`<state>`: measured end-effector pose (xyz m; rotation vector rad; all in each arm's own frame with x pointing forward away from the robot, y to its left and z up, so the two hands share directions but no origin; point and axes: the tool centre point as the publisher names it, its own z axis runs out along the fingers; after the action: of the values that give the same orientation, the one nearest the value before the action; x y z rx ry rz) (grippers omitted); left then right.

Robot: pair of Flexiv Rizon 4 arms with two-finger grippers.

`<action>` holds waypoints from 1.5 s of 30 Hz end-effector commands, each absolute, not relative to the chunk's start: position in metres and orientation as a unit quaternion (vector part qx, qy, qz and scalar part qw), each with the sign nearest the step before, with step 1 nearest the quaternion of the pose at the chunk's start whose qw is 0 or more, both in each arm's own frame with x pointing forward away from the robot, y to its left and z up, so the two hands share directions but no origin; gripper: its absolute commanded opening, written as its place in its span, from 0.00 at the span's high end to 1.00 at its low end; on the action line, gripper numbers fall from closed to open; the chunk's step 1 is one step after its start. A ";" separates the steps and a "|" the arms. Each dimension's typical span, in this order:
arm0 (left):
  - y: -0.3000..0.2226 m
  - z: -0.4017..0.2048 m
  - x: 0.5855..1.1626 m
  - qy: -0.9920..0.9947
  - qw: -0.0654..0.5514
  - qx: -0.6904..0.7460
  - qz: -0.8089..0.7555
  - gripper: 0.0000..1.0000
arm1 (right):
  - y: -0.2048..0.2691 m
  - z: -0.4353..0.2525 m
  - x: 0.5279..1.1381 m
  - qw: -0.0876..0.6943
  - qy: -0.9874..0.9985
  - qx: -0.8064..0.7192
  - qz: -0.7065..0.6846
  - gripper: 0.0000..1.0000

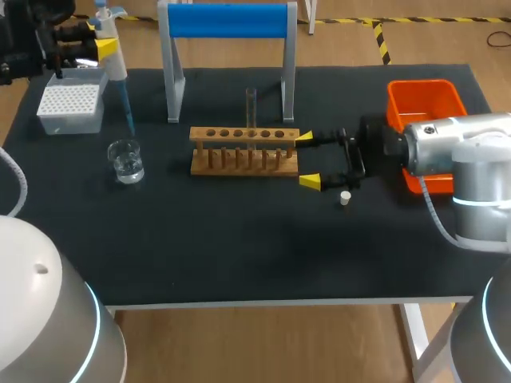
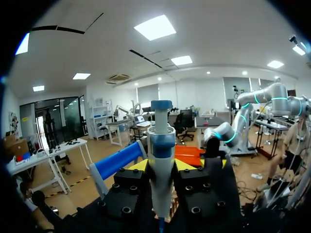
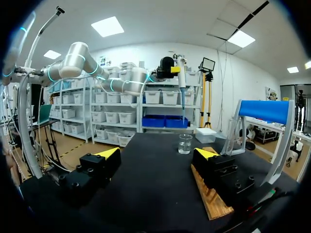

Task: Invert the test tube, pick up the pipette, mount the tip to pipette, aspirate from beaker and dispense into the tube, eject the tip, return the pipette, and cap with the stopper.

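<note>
Left claw [image 1: 102, 49] is clenching the tipped pipette [image 1: 114, 64] just above the beaker [image 1: 126, 161] — filling and capping are waiting — while the released right claw [image 1: 307, 159] is sitting by the rack [image 1: 243, 152], tube [image 1: 251, 112] standing uncapped, stopper [image 1: 345, 198] lying nearby.

My right arm [image 1: 467, 159]: silver-grey rounded links, cyan light rings [image 1: 479, 200], grey cable [image 1: 432, 212]. Left gripper [image 2: 161, 167] and right gripper [image 1: 307, 159]: black blocks, socket-head screws [image 2: 122, 210], yellow wedge tips [image 1: 304, 137].
</note>
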<state>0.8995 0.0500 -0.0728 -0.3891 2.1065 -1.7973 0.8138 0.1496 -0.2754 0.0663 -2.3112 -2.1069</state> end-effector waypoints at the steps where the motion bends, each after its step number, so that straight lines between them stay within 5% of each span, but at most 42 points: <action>1: 0.057 -0.080 0.905 0.743 0.167 -0.134 -0.634 1.00 | 0.149 -0.275 0.813 0.007 -0.739 0.021 -0.673 0.00; 45: 0.077 -0.101 0.920 0.745 0.154 -0.147 -0.632 1.00 | 0.149 -0.275 0.813 0.007 -0.739 0.021 -0.673 0.00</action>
<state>0.9196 0.0763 -0.1004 -0.4246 2.1352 -1.8104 0.8138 0.1496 -0.2754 0.0662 -2.3112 -2.1069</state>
